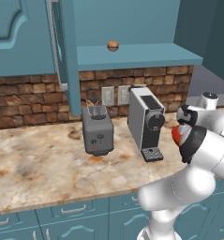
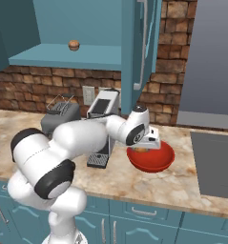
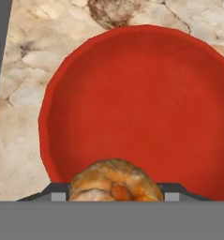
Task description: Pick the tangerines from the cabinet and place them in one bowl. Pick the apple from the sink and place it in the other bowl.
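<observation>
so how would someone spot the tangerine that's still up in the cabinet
Find the open teal wall cabinet above the brick backsplash, and look along its flat shelf. The tangerine is the small brownish-orange ball with a paler top sitting alone there, above the grey toaster and the coffee machine.

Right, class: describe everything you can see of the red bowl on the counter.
The red bowl is round, smooth and glossy red all over, with a plain rim and shallow curved walls. It sits upright on the marbled beige counter, right of the coffee machine. Its inside looks empty. The claw hangs just above its near rim, shut on a mottled orange-brown food item not yet released into it. Nothing else touches the bowl.
</observation>
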You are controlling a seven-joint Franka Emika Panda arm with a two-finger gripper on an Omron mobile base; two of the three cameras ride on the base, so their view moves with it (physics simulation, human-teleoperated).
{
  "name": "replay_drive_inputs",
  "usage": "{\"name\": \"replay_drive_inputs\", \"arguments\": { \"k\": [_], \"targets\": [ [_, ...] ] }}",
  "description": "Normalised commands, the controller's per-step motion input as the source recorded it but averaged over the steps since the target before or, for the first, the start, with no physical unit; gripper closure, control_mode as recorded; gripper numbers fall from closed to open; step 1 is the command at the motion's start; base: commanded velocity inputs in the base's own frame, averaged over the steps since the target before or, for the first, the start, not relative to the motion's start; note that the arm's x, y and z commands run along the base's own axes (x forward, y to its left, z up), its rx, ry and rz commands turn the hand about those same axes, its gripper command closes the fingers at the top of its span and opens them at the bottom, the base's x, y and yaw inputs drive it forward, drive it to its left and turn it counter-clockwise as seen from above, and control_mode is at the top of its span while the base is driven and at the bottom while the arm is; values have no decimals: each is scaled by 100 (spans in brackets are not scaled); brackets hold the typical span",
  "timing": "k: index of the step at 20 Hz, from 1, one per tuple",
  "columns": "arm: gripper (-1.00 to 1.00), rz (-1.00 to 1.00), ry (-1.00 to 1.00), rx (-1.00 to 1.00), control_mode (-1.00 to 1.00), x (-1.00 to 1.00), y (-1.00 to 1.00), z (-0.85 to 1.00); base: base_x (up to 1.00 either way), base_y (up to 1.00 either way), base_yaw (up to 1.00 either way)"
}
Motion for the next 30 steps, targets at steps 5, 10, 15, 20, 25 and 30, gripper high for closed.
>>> {"name": "replay_drive_inputs", "arguments": {
  "k": [5,10,15,20,25,30],
  "targets": [
    [100,0,0,0,-100,22,-29,-30,0,0,0],
    [100,0,0,0,-100,19,-28,-32,0,0,0],
    [100,0,3,0,-100,7,-10,-19,0,0,0],
    [100,0,4,0,-100,0,-2,-18,0,0,0],
    [100,0,5,0,-100,3,0,-18,0,0,0],
    [-100,0,3,0,-100,0,0,-16,0,0,0]
  ]
}}
